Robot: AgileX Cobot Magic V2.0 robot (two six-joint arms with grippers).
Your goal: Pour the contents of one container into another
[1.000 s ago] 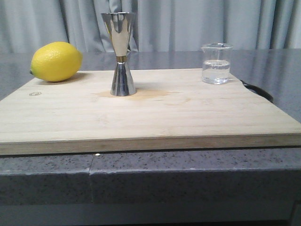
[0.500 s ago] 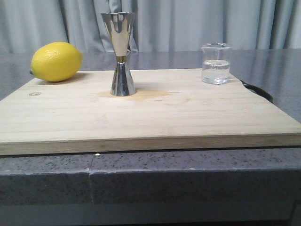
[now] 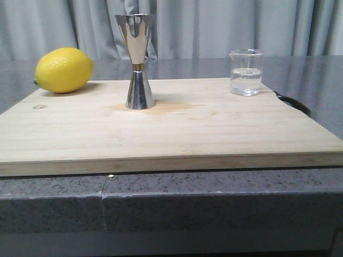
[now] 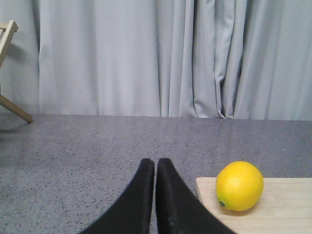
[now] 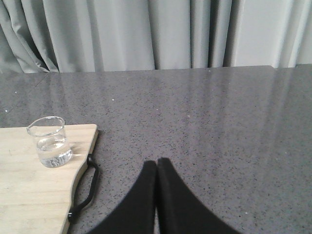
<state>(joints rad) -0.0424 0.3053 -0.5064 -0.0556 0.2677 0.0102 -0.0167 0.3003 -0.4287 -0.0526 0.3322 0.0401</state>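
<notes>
Board (image 3: pixel 171 128) in your front view carries jigger (image 3: pixel 138 61) upright mid-left, lemon (image 3: pixel 64 69) at far left corner, beaker (image 3: pixel 246 72) with clear liquid at far right; no pincer shows here. Your left wrist view: left pincer (image 4: pixel 155 163) clenched on nothing, over grey counter (image 4: pixel 87 146); lemon beyond and beside its tips. Your right wrist view: right pincer (image 5: pixel 156 163) clenched, empty; beaker well apart to one side, on the board's corner by black strap (image 5: pixel 87 187).

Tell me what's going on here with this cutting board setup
Nothing is being handled yet. The glass beaker, part full of clear liquid, stands at the far right of the wooden cutting board; the steel jigger stands upright near the middle, and a lemon lies at the far left. The left gripper and right gripper are both shut and empty, off to the board's sides.
</notes>
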